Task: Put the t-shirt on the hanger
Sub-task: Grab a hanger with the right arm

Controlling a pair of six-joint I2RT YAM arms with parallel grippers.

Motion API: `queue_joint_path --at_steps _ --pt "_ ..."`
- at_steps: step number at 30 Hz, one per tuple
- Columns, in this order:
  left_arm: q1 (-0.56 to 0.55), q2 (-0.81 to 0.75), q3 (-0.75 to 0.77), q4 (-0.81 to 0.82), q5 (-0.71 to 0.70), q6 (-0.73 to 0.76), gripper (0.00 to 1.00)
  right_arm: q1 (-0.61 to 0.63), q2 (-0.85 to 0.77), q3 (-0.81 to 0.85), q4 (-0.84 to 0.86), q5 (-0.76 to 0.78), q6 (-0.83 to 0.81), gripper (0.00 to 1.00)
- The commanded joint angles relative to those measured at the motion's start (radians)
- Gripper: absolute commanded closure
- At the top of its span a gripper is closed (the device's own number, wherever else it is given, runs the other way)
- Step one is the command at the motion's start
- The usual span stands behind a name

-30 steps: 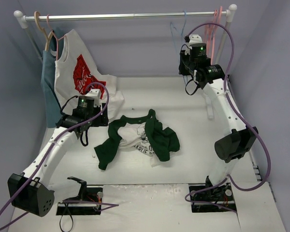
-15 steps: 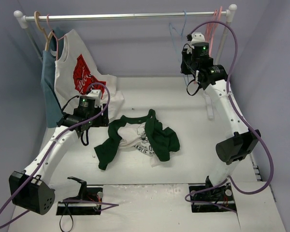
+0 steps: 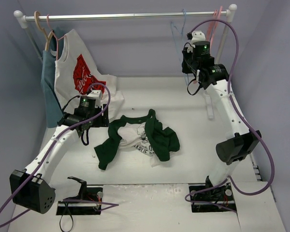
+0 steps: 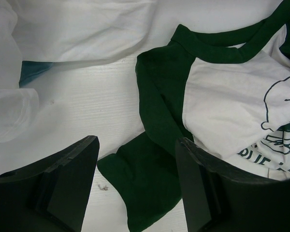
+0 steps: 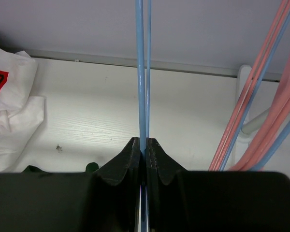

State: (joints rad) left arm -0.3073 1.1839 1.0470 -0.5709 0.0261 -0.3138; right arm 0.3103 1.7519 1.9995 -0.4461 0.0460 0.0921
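T-shirt (image 3: 137, 137) lies crumpled in the middle of the table (image 3: 183, 96), green sleeves bunched over the white chest. The blue wire hanger (image 3: 176, 29) hangs from the rail (image 3: 125, 16) at far right, just left of the pink hangers (image 3: 213, 29). The right gripper (image 5: 145, 145) is up there, jaws pinched tight on the hanger's two wires. The left gripper (image 4: 135, 145) hovers low just left of the t-shirt, jaws spread wide and holding nothing, a green sleeve below the gap. A white shirt (image 3: 82, 72) with a red print hangs at far left
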Motion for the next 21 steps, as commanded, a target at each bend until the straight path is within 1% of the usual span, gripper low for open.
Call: queue_joint_path --at_steps 1,8,10,12,14,16,17,19,20,21 --pt "0.002 -0.006 0.053 0.026 0.001 0.012 0.36 0.022 -0.084 0.051 0.098 -0.020 -0.046 1.00" --pt "0.002 -0.012 0.053 0.026 0.001 0.010 0.36 0.079 -0.201 0.005 0.142 -0.037 -0.077 1.00" --pt "0.002 -0.013 0.053 0.026 0.003 0.009 0.36 0.096 -0.242 -0.060 0.136 -0.037 -0.077 1.00" --pt "0.002 -0.018 0.053 0.031 -0.003 0.001 0.36 0.110 -0.294 -0.112 0.119 -0.077 -0.072 1.00" --pt "0.002 -0.020 0.051 0.040 -0.015 -0.016 0.36 0.128 -0.337 -0.211 0.106 -0.086 -0.057 1.00" --pt "0.000 -0.014 0.054 0.048 0.000 -0.036 0.36 0.165 -0.416 -0.286 0.104 -0.089 -0.043 1.00" --pt "-0.001 -0.007 0.057 0.052 0.012 -0.063 0.36 0.179 -0.442 -0.365 0.106 -0.087 -0.029 1.00" --pt "-0.016 0.019 0.064 0.057 0.040 -0.111 0.36 0.220 -0.521 -0.447 0.115 -0.089 -0.014 1.00" --pt "-0.029 0.029 0.064 0.069 0.035 -0.126 0.36 0.233 -0.544 -0.525 0.116 -0.092 0.000 1.00" --pt "-0.041 0.040 0.064 0.074 0.015 -0.143 0.36 0.242 -0.592 -0.562 0.116 -0.095 0.008 1.00"
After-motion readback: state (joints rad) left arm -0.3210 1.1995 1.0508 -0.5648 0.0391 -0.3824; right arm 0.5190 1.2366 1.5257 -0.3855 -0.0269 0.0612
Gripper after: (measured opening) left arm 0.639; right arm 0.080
